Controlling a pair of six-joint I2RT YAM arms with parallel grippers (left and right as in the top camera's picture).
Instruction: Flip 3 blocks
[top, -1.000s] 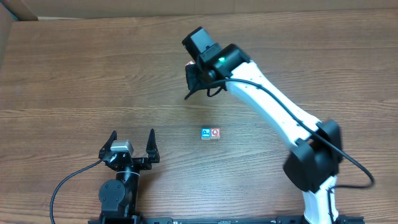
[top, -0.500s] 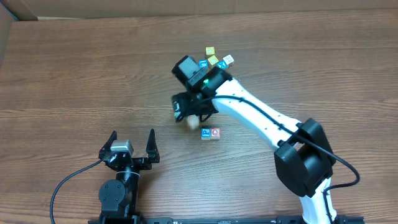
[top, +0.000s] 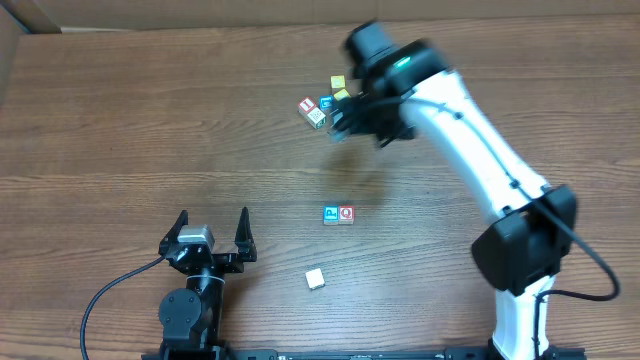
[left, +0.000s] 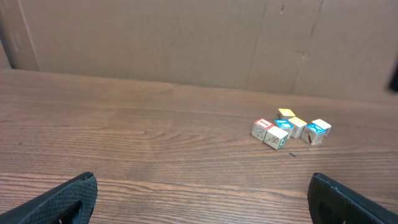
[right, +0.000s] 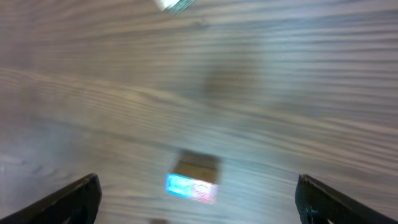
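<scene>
The left tool (top: 213, 222) and right tool (top: 343, 124) both stood with fingers apart, empty. The pale block (top: 315, 279) lay alone on the tabletop (top: 120, 120), while the P block (top: 330, 214) and Q block (top: 346, 214) touched at its centre. Flipping either would likely go best by gripping its free faces, sparing the neighbour.

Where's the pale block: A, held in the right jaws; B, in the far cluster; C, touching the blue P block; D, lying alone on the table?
D: the pale block lies by itself on the table, apart from the side-by-side P block and Q block.
</scene>
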